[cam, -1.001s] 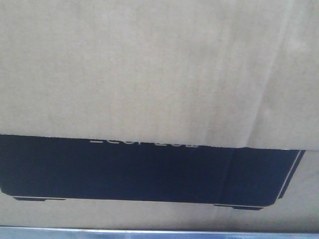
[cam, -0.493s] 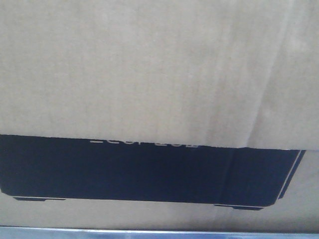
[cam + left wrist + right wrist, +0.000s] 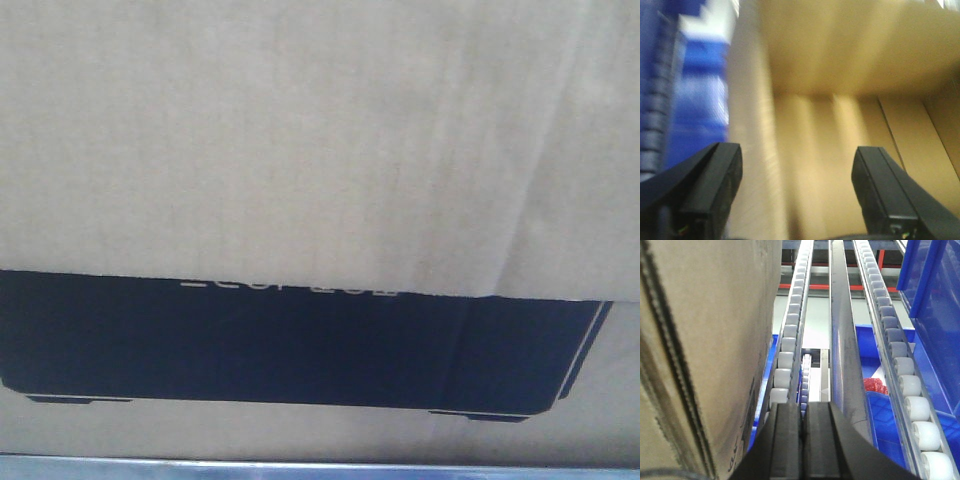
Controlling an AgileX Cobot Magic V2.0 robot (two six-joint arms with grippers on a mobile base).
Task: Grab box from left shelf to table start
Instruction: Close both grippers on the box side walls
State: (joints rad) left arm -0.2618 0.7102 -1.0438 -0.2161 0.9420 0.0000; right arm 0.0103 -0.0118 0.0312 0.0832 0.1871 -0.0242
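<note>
The box (image 3: 300, 130) spans the whole front view, overlapping the printed cardboard box (image 3: 300, 345) below; the left shelf (image 3: 320, 466) edge bars the bottom. Blurred cardboard fills the space between the spread fingers of the left gripper (image 3: 796, 152), a blue bin (image 3: 700, 100) close at the view's left. The right gripper (image 3: 804, 407), fingers pressed together, has a cardboard wall (image 3: 705, 340) tight at the view's left, roller tracks (image 3: 790, 340) ahead and blue bins (image 3: 935, 330) at right.

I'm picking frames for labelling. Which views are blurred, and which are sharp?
Left wrist view: heavy motion smear across the cardboard, only the left gripper fairly crisp. Right wrist view: sharp on the rollers. Front view: soft and dim, the pale lettering barely legible.
</note>
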